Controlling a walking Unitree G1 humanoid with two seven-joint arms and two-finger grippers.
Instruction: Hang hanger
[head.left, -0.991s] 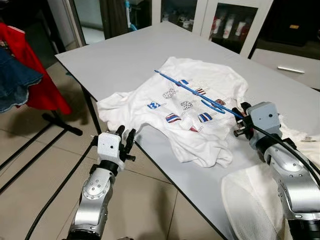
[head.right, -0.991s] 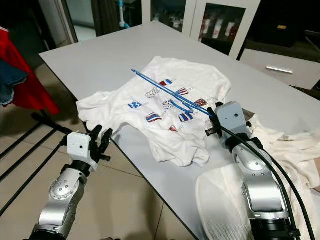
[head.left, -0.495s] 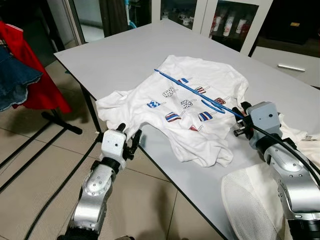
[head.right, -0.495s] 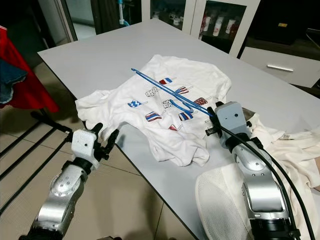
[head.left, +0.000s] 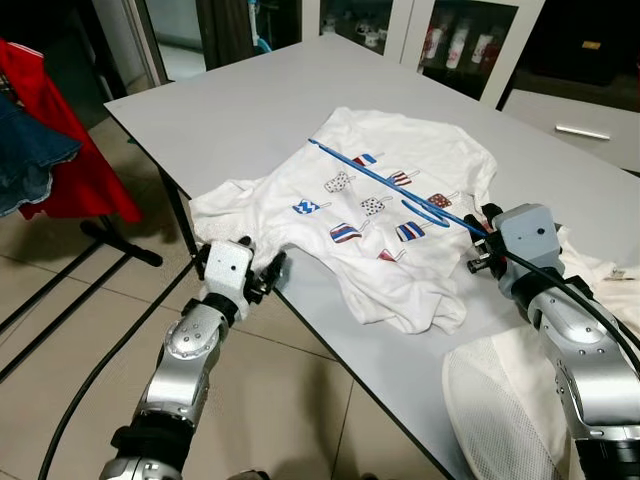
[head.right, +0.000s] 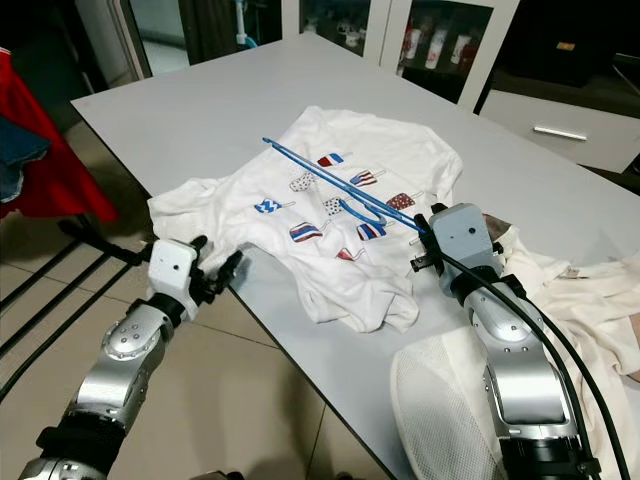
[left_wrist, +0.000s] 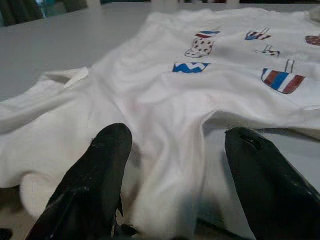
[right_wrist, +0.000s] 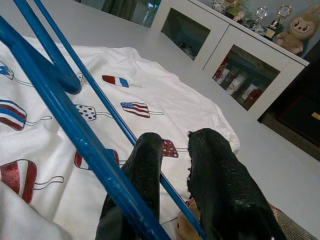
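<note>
**Hanger above shirt, right tool at its near end**

Blue plastic hanger (head.left: 395, 183) is held by the right tool above the white printed T-shirt (head.left: 360, 225), which is spread on the grey desk (head.left: 240, 110). The hanger runs diagonally from the shirt's far left part to its right edge, with the hook curled near the middle of the print.

Right tool (head.left: 482, 245) sits at the shirt's right edge, at the hanger's near end. In the right wrist view its black fingers (right_wrist: 145, 175) stand narrow, the blue bars passing close by; they hold the hanger.

Left tool (head.right: 212, 272) is at the desk's near-left edge, well apart from the hanger. Its fingers (left_wrist: 95, 175) are spread wide, either side of the shirt's overhanging hem, gripping nothing.

A pale mesh cloth (head.left: 500, 410) lies beside the right arm. Red and blue garments (head.left: 50, 140) hang at far left.
</note>
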